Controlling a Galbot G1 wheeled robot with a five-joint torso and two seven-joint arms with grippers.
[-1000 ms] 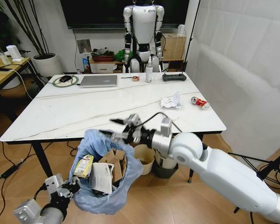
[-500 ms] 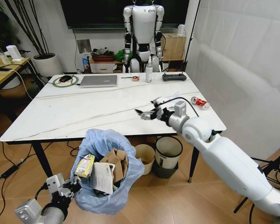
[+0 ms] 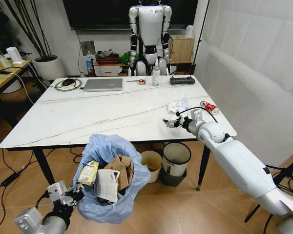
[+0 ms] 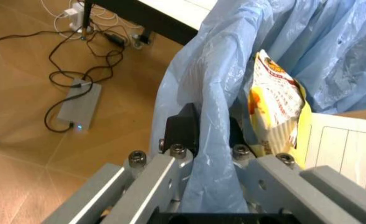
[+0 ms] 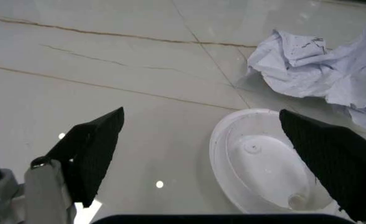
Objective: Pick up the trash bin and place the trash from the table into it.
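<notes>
The trash bin (image 3: 107, 183), lined with a crinkled light-blue bag, hangs below the table's (image 3: 78, 122) near edge at lower left. It holds a yellow wrapper (image 3: 89, 173), white paper and torn cardboard (image 3: 121, 168). My left gripper (image 3: 71, 196) is shut on the bag-covered rim; the left wrist view shows its fingers (image 4: 181, 131) clamped on the plastic (image 4: 214, 154) beside the yellow wrapper (image 4: 276, 107). My right gripper (image 3: 172, 123) hovers open low over the table's right part. A small white round lid-like piece (image 5: 264, 170) lies between its fingertips (image 5: 89, 154). Crumpled white tissue (image 3: 178, 106) (image 5: 320, 74) lies just beyond. A crushed red can (image 3: 208, 107) rests farther right.
A cream round bin (image 3: 151, 163) and a white bin with black rim (image 3: 176, 158) stand under the table. A laptop (image 3: 103, 84), spray bottle (image 3: 156, 75) and black controller (image 3: 182, 80) line the far edge. A humanoid robot (image 3: 150, 34) stands behind; a wooden table (image 3: 2, 75) is at left.
My right gripper has swung from above the trash bin rightward across the table to the spot near the tissue, staying open. The left gripper and bin have held still.
</notes>
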